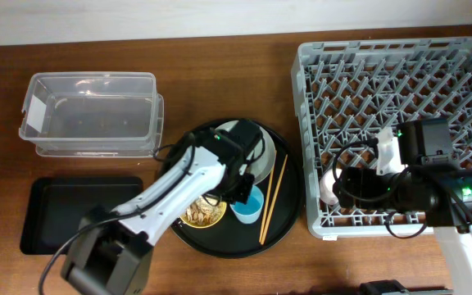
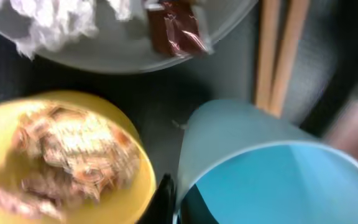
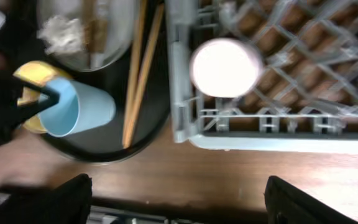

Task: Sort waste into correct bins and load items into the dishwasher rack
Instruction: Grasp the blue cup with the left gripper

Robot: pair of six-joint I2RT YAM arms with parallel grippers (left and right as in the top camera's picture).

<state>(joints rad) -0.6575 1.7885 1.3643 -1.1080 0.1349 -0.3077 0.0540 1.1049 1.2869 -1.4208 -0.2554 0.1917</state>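
Note:
My left gripper [image 1: 244,197] [image 2: 178,194] is shut on the rim of the light-blue cup [image 1: 250,205] [image 2: 272,180], one finger inside and one outside, on the round black tray. Beside it the yellow bowl [image 1: 197,216] [image 2: 132,140] holds brownish food scraps [image 2: 73,155]. The grey plate [image 1: 256,156] [image 2: 117,53] carries the white tissue [image 2: 55,25] and brown wrapper [image 2: 176,28]. Wooden chopsticks [image 1: 273,197] [image 3: 140,74] lie to the cup's right. The pink cup [image 1: 330,187] [image 3: 224,67] sits in the grey rack [image 1: 400,49]. My right gripper [image 3: 179,202] is open and empty by the rack's front edge.
The clear tub [image 1: 93,111] stands at the back left. The shallow black rectangular tray [image 1: 80,213] lies in front of it. The round black tray [image 1: 289,213] lies close against the rack's left side. My left arm crosses over the round tray and part of the plate.

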